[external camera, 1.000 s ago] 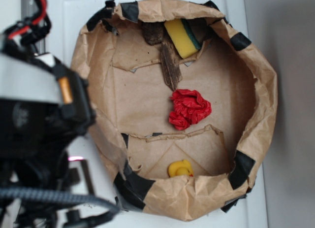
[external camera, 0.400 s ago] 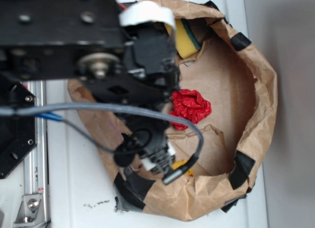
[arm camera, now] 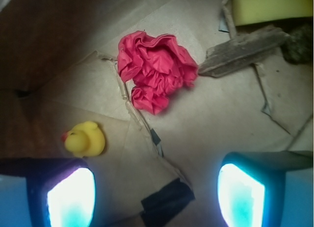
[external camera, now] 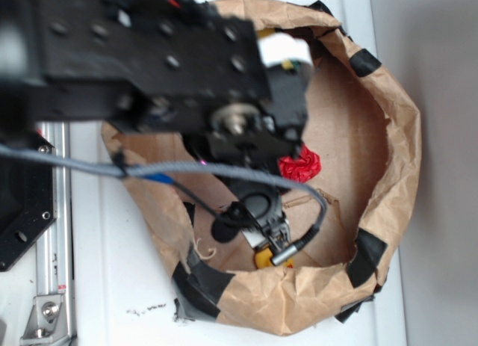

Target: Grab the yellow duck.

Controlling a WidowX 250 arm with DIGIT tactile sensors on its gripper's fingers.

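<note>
The gripper (arm camera: 156, 188) is hovering with its fingers spread apart over the brown paper basin (external camera: 388, 122), the yellow duck (arm camera: 85, 139) sitting untouched just beyond its left finger, near the crumpled red wad (arm camera: 154, 70)

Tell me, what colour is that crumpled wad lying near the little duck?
Bright red, verging on pink. The crumpled wad shows best in the wrist view.

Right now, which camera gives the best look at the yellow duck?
The wrist view: the whole yellow duck sits unobstructed on the brown paper, just above the open gripper's left finger. The exterior view shows only a yellow sliver beneath the arm.
</note>
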